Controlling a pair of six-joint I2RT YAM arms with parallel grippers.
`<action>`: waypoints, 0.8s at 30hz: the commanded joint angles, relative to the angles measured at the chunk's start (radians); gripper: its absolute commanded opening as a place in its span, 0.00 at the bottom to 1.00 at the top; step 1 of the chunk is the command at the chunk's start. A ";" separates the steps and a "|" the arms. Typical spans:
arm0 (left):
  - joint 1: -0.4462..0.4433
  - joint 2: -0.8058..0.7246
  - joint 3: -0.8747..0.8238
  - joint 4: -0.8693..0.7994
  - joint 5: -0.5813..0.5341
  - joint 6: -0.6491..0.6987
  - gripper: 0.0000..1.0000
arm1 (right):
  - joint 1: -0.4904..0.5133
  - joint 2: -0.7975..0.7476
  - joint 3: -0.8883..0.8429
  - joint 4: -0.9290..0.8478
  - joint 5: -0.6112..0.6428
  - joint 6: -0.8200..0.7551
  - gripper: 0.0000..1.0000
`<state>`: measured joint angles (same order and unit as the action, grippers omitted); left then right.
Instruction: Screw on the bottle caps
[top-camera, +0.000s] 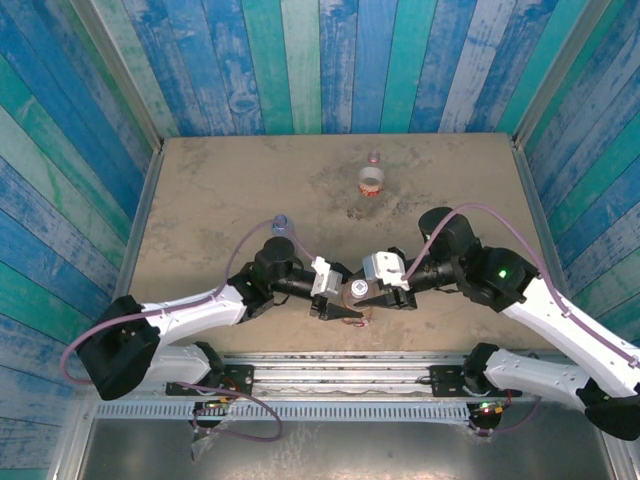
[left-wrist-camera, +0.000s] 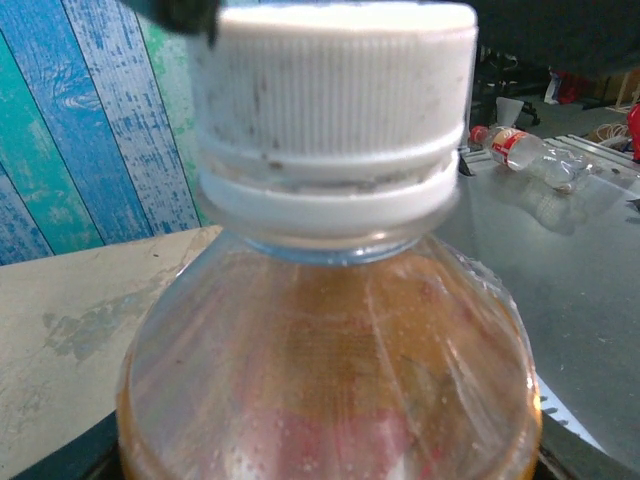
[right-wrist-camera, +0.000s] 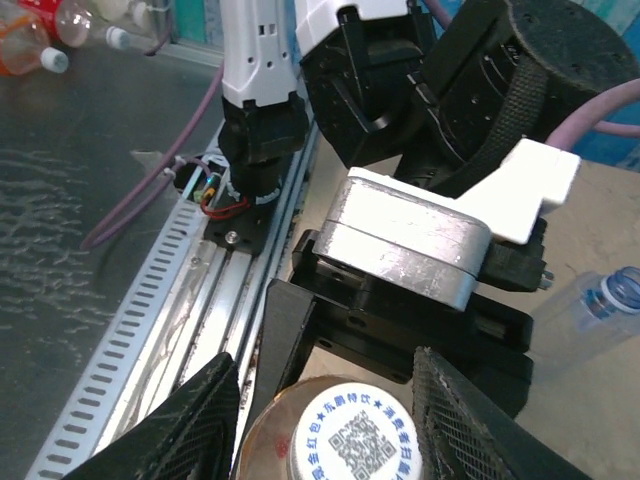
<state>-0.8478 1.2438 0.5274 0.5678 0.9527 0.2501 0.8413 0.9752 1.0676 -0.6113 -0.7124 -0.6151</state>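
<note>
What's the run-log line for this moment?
left tool: grips clear plastic bottle of amber liquid | right tool: open, straddling its white ribbed round plastic cap | cap: on neck, tightness unclear

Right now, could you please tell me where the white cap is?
The white cap sits on the amber bottle, near centre above the table in the top view, between the jaws of the right gripper.

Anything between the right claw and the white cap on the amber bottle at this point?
Nothing visible. The white cap sits on the amber bottle, which the left claw holds. It lies directly between the fingers of the right claw, with a gap showing on one side.
</note>
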 joint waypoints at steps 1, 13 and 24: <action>0.003 -0.039 0.024 0.012 0.027 0.000 0.52 | 0.002 0.004 -0.003 0.010 -0.074 -0.020 0.46; 0.003 -0.064 0.020 -0.015 0.019 0.017 0.52 | 0.002 0.038 0.015 -0.009 -0.013 -0.006 0.53; 0.003 -0.071 0.021 -0.048 0.005 0.038 0.52 | 0.001 0.088 0.039 -0.026 -0.027 0.015 0.34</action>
<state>-0.8455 1.2186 0.5274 0.5377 0.9527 0.2699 0.8413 1.0611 1.0756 -0.6155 -0.7238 -0.6121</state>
